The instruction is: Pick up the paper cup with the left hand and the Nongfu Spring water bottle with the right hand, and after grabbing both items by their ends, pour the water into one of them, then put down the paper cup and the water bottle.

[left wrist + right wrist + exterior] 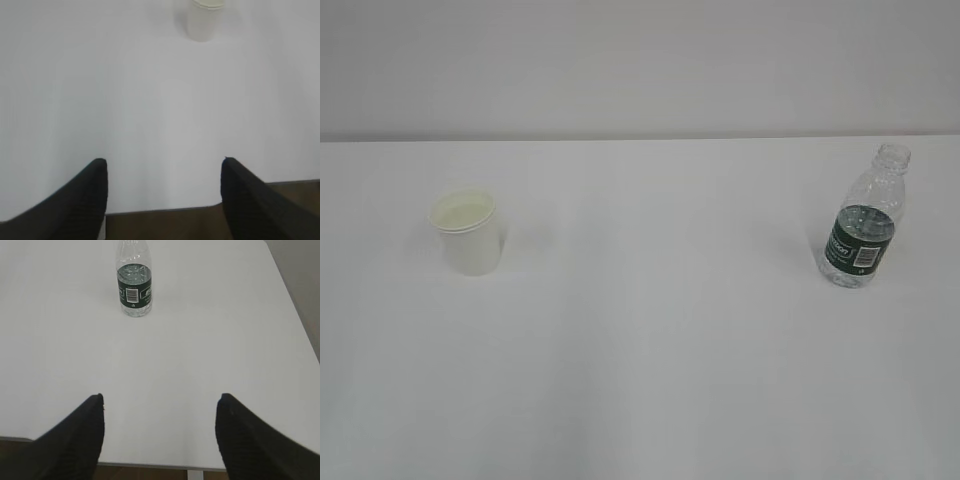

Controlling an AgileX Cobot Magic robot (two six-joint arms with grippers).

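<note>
A plain white surface [650, 350] fills most of the exterior view. Behind it stands a pale grey wall [640, 60]. In the wrist views, a dark brown floor [165, 225] shows below the near edge of the surface.

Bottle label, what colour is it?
Dark green with a white barcode patch on the label, clearest in the right wrist view.

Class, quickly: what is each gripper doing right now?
Left gripper: open, holding nothing.
Right gripper: open, holding nothing.
</note>
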